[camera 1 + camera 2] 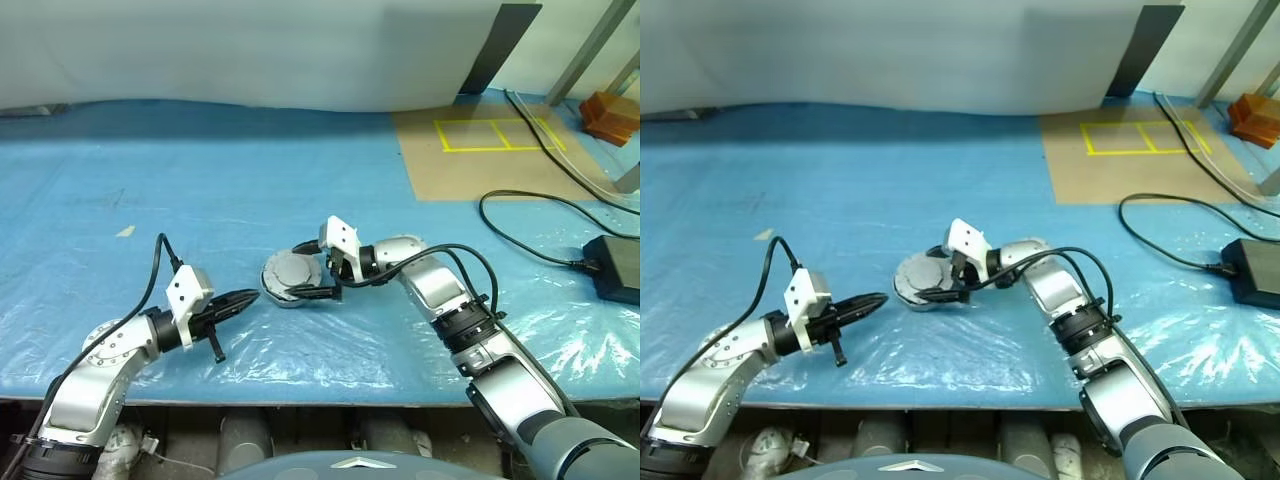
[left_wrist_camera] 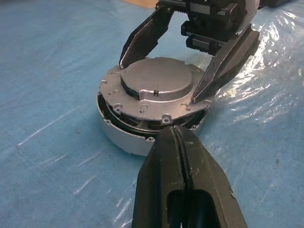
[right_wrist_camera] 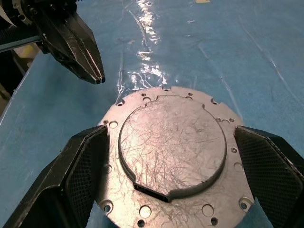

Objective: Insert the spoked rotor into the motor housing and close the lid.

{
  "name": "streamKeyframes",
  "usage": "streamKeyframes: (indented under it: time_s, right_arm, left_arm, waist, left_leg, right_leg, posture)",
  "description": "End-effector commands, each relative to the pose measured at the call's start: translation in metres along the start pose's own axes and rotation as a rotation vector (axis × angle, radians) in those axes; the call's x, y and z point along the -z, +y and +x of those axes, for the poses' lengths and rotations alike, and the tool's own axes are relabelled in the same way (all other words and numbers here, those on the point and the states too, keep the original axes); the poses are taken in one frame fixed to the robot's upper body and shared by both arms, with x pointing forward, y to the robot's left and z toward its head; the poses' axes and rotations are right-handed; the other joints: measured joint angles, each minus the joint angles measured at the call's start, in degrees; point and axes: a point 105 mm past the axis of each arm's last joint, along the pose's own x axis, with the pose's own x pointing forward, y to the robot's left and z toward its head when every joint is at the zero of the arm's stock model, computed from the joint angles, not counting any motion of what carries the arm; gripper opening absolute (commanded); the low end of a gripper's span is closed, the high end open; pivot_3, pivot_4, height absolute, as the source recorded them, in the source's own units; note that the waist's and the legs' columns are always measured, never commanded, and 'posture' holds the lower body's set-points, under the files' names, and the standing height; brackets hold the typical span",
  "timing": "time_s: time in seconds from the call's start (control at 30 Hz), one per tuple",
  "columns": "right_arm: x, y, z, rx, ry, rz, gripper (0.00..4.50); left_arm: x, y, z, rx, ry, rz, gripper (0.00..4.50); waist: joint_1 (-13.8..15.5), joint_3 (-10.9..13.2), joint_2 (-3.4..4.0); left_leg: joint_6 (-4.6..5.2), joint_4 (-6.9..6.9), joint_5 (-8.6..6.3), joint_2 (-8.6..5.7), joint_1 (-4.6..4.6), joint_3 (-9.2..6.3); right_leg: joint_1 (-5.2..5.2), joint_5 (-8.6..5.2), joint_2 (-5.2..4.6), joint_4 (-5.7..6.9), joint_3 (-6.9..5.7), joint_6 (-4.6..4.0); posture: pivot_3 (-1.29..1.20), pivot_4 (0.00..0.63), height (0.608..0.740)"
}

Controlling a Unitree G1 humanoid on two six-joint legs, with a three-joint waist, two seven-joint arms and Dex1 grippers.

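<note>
- The motor housing (image 1: 290,290) sits on the blue plastic sheet (image 1: 200,190) that covers the bench, and serves here as the landmark.
- The lid (image 3: 172,156), a scratched grey metal disc with a raised round centre and small holes around its flange, lies on top of the motor housing.
- In the left wrist view the lid (image 2: 154,90) sits tilted, with a dark gap showing between its flange and the housing wall (image 2: 124,137) on the near side.
- The spoked rotor cannot be made out; whether it lies under the lid cannot be told.
- The right claw (image 3: 175,161) is spread wide, one black finger (image 3: 88,164) on each side of the lid, close against the flange edge; a firm grip cannot be confirmed.
- From the head camera the right claw (image 1: 318,280) reaches the motor housing from its right side.
- The left claw (image 1: 240,300) is fully closed with nothing between its fingers, its tip pointing at the motor housing from the left, just beside it and not touching.
- Beyond the motor housing and to its right, well apart, a brown board with yellow tape lines (image 1: 490,135) lies on the bench.
- A black cable (image 1: 530,230) and a black power brick (image 1: 615,265) lie far to the right of the motor housing.
</note>
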Motion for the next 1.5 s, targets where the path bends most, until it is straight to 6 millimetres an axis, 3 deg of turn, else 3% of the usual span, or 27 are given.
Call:
streamKeyframes:
  time_s: [0.03, 0.13, 0.33, 0.6, 0.8, 0.93, 1.1, 1.5]
  right_arm:
    - [0.003, 0.005, 0.005, -0.012, 0.009, -0.036, 4.49]
    - [0.005, 0.006, 0.008, -0.012, 0.020, -0.049, 4.49]
    - [0.002, 0.004, 0.008, 0.000, 0.001, -0.052, 2.95]
    - [-0.009, 0.005, 0.016, -0.007, -0.037, -0.013, 2.95]
    - [-0.033, 0.010, 0.026, -0.023, -0.094, 0.012, 2.95]
    - [-0.011, 0.011, 0.026, -0.013, -0.006, -0.050, 2.95]
    - [0.018, 0.011, 0.024, 0.014, 0.054, -0.004, 2.95]
    - [0.035, 0.017, 0.036, 0.059, 0.080, 0.056, 2.95]
  left_arm:
    - [-0.001, 0.007, -0.001, -0.022, 0.001, 0.025, 0.00]
    - [0.001, 0.010, -0.002, -0.030, 0.006, 0.028, 0.00]
    - [0.000, 0.010, 0.001, -0.031, -0.005, 0.028, 0.00]
    - [0.001, 0.011, 0.001, -0.039, -0.004, 0.027, 0.00]
    - [0.001, 0.012, 0.002, -0.046, -0.006, 0.022, 0.00]
    - [0.002, 0.011, 0.005, -0.044, -0.006, 0.023, 0.00]
    - [0.001, 0.011, 0.006, -0.044, -0.009, 0.022, 0.00]
    - [0.002, 0.013, 0.008, -0.052, -0.009, 0.021, 0.00]
  waist:
    - [-0.01, 0.00, 0.00]
    - [-0.07, 0.00, 0.00]
    - [-0.05, 0.00, 0.00]
    - [-0.16, 0.00, 0.00]
    - [-0.14, 0.00, 0.00]
    - [-0.06, 0.00, 0.00]
    - [-0.17, 0.00, 0.00]
    - [-0.31, -0.02, -0.02]
  left_leg:
    - [0.00, 0.06, 0.00, 0.00, 0.02, 0.00]
    - [0.00, 0.27, 0.00, 0.04, 0.06, 0.00]
    - [0.01, 0.59, -0.01, 0.05, 0.06, 0.00]
    - [0.01, 0.58, -0.01, 0.07, 0.08, 0.00]
    - [0.01, 0.58, -0.01, 0.08, 0.08, 0.00]
    - [0.01, 0.58, -0.01, 0.07, 0.05, 0.00]
    - [0.01, 0.58, -0.01, 0.07, 0.11, 0.00]
    - [0.03, 0.52, -0.02, 0.07, 0.77, 0.09]
  right_leg:
    - [0.00, 0.00, 0.00, 0.08, 0.01, 0.00]
    - [0.00, -0.01, 0.00, 0.26, 0.04, -0.01]
    - [0.01, -0.04, -0.02, 0.45, 0.09, -0.07]
    - [0.00, -0.02, 0.00, 0.50, 0.10, -0.05]
    - [-0.02, -0.02, 0.00, 0.51, 0.10, -0.06]
    - [-0.02, -0.01, -0.01, 0.50, 0.09, -0.05]
    - [0.00, -0.02, 0.00, 0.52, 0.10, -0.05]
    - [0.44, -0.16, 0.01, 0.54, 0.24, -0.31]
  posture:
    - [0.00, 0.150, 0.740]
    - [0.00, 0.150, 0.740]
    - [0.00, 0.150, 0.740]
    - [0.00, 0.150, 0.740]
    - [0.00, 0.150, 0.740]
    - [0.00, 0.150, 0.740]
    - [0.00, 0.150, 0.740]
    - [0.00, 0.150, 0.740]
